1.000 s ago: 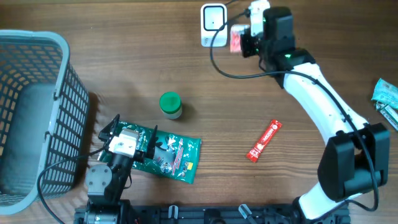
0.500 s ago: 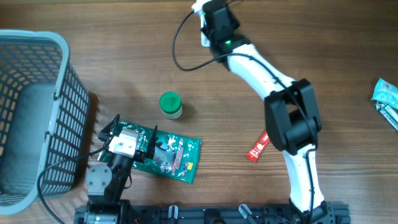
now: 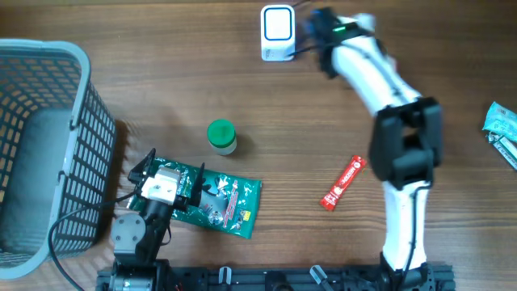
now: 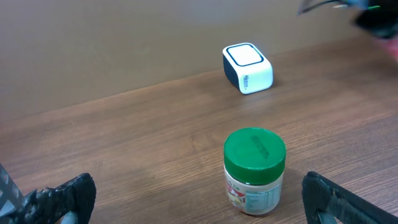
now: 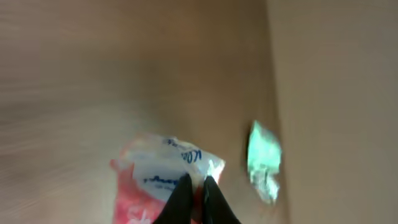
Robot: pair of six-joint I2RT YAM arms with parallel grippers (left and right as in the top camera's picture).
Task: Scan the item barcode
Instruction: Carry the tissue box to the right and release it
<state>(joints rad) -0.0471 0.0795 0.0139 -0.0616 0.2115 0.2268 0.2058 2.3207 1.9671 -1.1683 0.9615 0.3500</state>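
Observation:
The white barcode scanner (image 3: pixel 277 32) stands at the table's far edge and also shows as a small box (image 4: pixel 247 67) in the left wrist view. My right gripper (image 3: pixel 319 28) is blurred with motion just right of it. In the right wrist view that gripper (image 5: pixel 196 186) is shut on a red and white packet (image 5: pixel 163 174). My left gripper (image 3: pixel 171 171) hangs open near the front edge, its fingers (image 4: pixel 62 196) spread wide. Between them, a little further off, stands a green-lidded jar (image 4: pixel 254 169).
A green foil packet (image 3: pixel 226 202) lies under the left arm. The jar (image 3: pixel 221 137) stands mid-table. A red stick sachet (image 3: pixel 343 183) lies right of centre. A grey wire basket (image 3: pixel 48 48) fills the left side. Teal packets (image 3: pixel 502 121) sit at the right edge.
My right arm swung fast over the scanner and back to its right, still holding the packet. The left arm has not moved.

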